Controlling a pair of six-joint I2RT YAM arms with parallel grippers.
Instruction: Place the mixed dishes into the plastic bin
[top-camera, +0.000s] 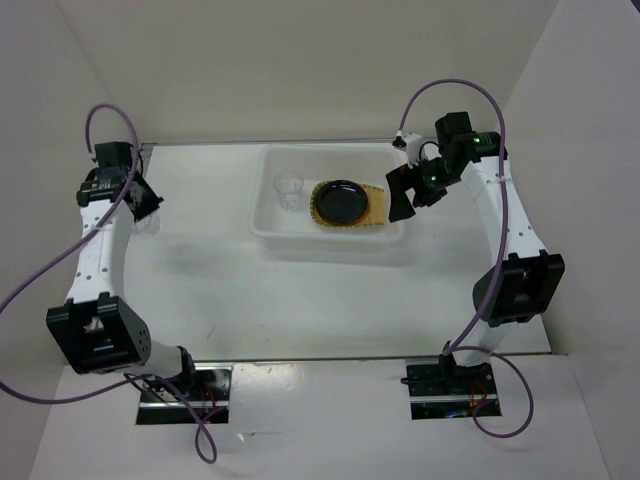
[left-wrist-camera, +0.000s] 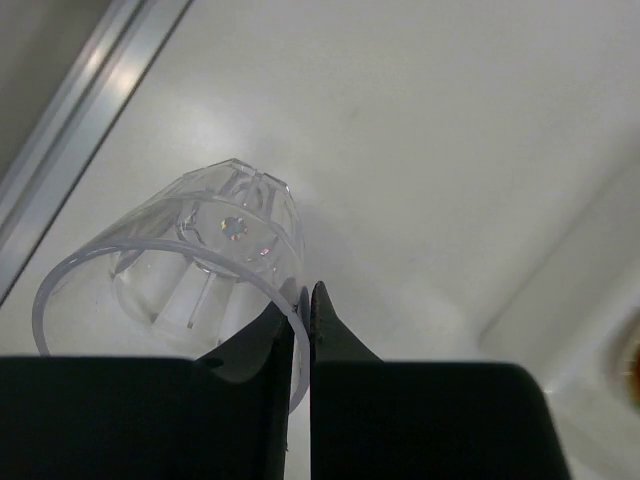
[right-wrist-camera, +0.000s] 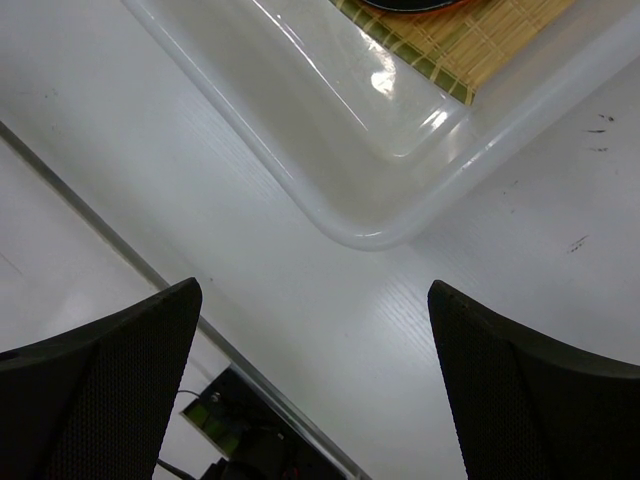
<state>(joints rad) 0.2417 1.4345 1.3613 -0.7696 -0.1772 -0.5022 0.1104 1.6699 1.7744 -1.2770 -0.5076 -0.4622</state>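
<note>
White table (top-camera: 200, 280), far left: left gripper (left-wrist-camera: 303, 300) pinches the rim of the tilted clear cup (left-wrist-camera: 200, 250), right gripper (right-wrist-camera: 312, 300) spread beside the plastic bin (top-camera: 300, 238); carry step, cup already lifted, next likely carry right over the bin.

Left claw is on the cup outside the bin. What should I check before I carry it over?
1. Left claw on the clear cup: ok, the rim sits between the nearly shut fingers.
2. Grip depth: cannot tell, only a thin edge of the rim is caught.
3. Landing room in the plastic bin: ok, there is bare floor around the second cup.
4. Right claw clear of the path: ok, it is open at the bin's right end.
5. Black plate and bamboo tray binned: ok, the plate rests on the tray.
</note>
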